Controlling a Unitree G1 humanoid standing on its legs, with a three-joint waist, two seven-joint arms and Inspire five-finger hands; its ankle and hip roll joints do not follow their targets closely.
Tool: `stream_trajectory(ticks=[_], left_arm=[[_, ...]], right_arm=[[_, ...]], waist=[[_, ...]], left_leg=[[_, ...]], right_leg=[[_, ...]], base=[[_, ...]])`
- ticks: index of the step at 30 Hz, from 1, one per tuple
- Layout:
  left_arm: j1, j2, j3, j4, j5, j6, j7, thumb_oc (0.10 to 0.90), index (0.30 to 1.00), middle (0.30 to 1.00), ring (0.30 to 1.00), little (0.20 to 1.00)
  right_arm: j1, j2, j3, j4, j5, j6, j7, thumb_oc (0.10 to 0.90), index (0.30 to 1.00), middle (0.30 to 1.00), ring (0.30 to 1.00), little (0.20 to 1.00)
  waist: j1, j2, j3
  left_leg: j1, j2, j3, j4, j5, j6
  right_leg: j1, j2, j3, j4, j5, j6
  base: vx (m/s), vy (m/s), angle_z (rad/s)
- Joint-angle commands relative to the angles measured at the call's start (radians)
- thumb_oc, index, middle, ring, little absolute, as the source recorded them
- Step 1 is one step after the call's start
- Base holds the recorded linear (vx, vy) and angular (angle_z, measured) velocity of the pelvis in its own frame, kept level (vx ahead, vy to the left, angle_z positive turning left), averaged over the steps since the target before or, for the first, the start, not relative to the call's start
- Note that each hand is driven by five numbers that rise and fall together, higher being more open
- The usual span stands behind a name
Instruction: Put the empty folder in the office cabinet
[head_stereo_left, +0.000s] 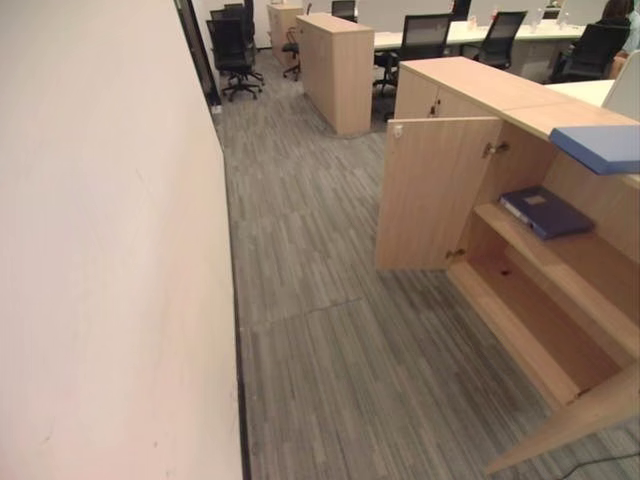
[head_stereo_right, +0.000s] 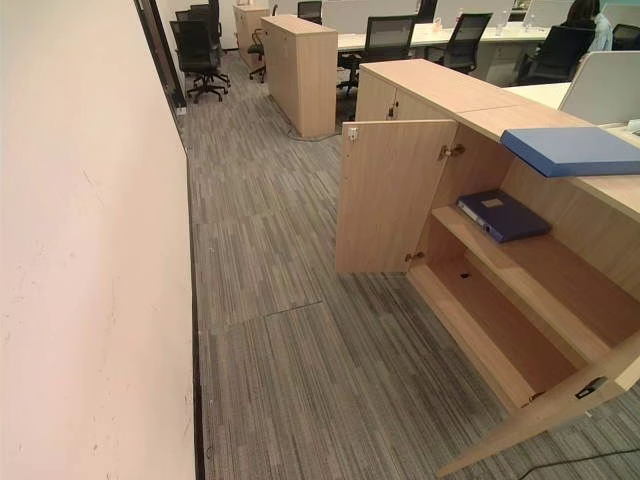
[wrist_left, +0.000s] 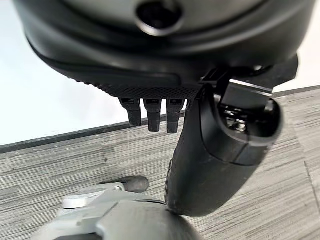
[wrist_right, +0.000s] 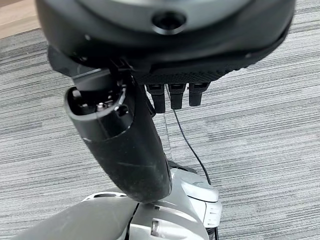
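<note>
step: approach cabinet (head_stereo_right: 480, 100) | light-blue folder (head_stereo_right: 573, 149) on its top edge; doors open | left hand (wrist_left: 220, 165), right hand (wrist_right: 125, 150): fingers relaxed, empty | advice: grasp folder's overhanging edge; slide onto shelf (head_stereo_right: 540, 265) beside dark binder (head_stereo_right: 503, 215)

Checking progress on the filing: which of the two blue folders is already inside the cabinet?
The darker blue folder lying on the cabinet's upper shelf; the lighter blue folder lies on top of the cabinet.

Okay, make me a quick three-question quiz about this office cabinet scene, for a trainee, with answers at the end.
1. True or false: the cabinet doors are closed.
2. Where does the dark blue folder lie? A) on the floor B) on the upper shelf C) on the cabinet top
3. What lies on the cabinet top, at its edge above the open compartment?

Key: 1 false; 2 B; 3 a light blue folder.
</note>
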Motion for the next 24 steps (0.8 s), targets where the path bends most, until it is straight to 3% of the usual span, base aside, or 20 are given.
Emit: stream_trajectory(ticks=[1, 8, 24], left_arm=[[-0.011, -0.034, -0.004, 0.048, -0.040, -0.003, -0.036, 0.800, 0.900, 0.900, 0.900, 0.900], [-0.010, -0.039, 0.040, 0.050, -0.117, 0.004, -0.025, 0.800, 0.900, 0.900, 0.900, 0.900], [-0.026, -0.014, 0.024, 0.044, -0.076, 0.011, -0.007, 0.800, 0.900, 0.900, 0.900, 0.900]], right_arm=[[-0.040, -0.013, 0.034, 0.056, -0.004, 0.004, 0.012, 0.800, 0.900, 0.900, 0.900, 0.900], [-0.037, -0.010, 0.030, 0.047, 0.006, 0.006, 0.012, 0.800, 0.900, 0.900, 0.900, 0.900], [-0.054, -0.011, 0.056, -0.032, 0.037, 0.011, 0.017, 0.800, 0.900, 0.900, 0.900, 0.900]], waist=[[-0.011, -0.004, -0.012], [-0.008, -0.007, -0.012], [-0.001, -0.024, 0.024]], left_leg=[[-0.004, 0.027, 0.031, -0.003, -0.049, -0.036], [0.001, 0.027, 0.026, -0.003, -0.051, -0.036], [-0.007, 0.043, 0.014, -0.003, -0.044, -0.039]], right_leg=[[-0.008, -0.025, -0.017, 0.006, -0.071, 0.063], [-0.003, -0.024, -0.022, 0.006, -0.076, 0.063], [-0.027, -0.008, -0.022, 0.039, -0.099, 0.042]], base=[[0.03, -0.014, 0.03], [0.05, -0.012, 0.03], [0.03, -0.041, 0.04]])
